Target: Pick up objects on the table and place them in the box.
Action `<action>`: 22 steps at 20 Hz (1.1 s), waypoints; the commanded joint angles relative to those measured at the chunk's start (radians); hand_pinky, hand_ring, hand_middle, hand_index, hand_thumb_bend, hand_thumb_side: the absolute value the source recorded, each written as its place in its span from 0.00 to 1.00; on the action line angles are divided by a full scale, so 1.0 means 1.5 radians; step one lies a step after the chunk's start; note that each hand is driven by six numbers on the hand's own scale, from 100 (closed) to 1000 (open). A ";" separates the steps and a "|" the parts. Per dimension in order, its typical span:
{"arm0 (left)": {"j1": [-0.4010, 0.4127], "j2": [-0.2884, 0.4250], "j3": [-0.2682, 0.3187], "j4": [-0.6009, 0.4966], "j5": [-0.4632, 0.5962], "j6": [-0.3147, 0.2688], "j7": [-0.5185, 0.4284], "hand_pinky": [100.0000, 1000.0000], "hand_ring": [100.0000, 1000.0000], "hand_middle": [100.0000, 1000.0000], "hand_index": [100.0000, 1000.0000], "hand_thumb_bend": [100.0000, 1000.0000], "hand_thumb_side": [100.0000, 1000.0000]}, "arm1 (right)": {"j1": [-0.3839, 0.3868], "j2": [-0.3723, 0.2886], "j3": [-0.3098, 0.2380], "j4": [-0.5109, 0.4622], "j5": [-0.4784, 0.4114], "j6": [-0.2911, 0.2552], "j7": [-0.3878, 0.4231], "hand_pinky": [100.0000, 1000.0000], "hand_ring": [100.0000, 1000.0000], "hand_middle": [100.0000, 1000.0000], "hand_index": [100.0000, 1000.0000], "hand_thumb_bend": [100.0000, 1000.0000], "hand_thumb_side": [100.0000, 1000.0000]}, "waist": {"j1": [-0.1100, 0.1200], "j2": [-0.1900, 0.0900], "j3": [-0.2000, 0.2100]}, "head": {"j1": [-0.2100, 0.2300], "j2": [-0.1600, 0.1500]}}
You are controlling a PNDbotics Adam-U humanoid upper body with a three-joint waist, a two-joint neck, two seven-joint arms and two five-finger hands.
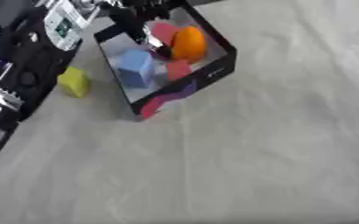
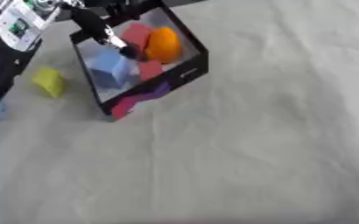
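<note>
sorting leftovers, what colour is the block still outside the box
Yellow; the block sits left of the box, clearest in the left eye view.

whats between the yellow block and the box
Only bare white table cloth lies between the yellow block and the box, clearest in the left eye view.

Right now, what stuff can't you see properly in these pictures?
- Hand over the box: blurred in both eye views.
- Black and white equipment at the left: cut off by the picture edge.
- Yellow block on the table: too blurred to tell its exact shape.
</note>
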 commanded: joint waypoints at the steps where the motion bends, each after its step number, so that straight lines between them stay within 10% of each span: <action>1: -0.011 0.022 0.016 -0.011 0.003 0.006 0.008 0.81 0.75 0.73 0.79 0.63 0.41 | -0.010 -0.012 -0.003 -0.014 -0.002 -0.002 0.002 0.75 0.76 0.72 0.86 0.00 0.63 | -0.011 -0.011 0.000 | -0.001 0.000; 22: 0.078 0.243 0.100 -0.031 0.063 -0.005 -0.101 0.82 0.77 0.73 0.76 0.61 0.35 | 0.000 -0.026 -0.012 -0.012 0.001 -0.001 -0.007 0.75 0.76 0.72 0.86 0.00 0.63 | -0.001 -0.014 0.017 | -0.020 0.002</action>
